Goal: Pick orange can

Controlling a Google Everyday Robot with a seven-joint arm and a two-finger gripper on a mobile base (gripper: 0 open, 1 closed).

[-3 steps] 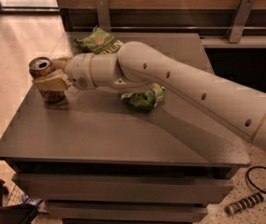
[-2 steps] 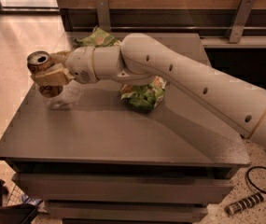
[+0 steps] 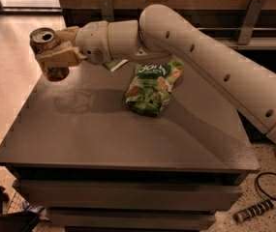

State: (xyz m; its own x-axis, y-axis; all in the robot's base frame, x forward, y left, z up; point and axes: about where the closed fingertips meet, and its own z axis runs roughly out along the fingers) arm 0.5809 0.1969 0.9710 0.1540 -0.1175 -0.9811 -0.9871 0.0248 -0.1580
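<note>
Camera view: gripper (image 3: 50, 47) at upper left of the frame, clamped on the orange can (image 3: 55, 73); one pale finger (image 3: 60, 57) lies across the can's middle, the other sits behind it. Can is tilted slightly, its silver top (image 3: 42, 35) facing up and toward the camera. It hangs at the far left corner of the grey table (image 3: 103, 144) and looks clear of the surface, with a soft shadow (image 3: 79, 100) on the tabletop below and to the right. White arm (image 3: 200, 47) runs from the right edge across the upper frame to the gripper. Green snack bag (image 3: 152, 88) lies flat near table centre, below the arm and well apart from the can. A second green bag (image 3: 114, 65) shows only as a corner under the arm. Black cable (image 3: 268, 185) on the floor at lower right.
</note>
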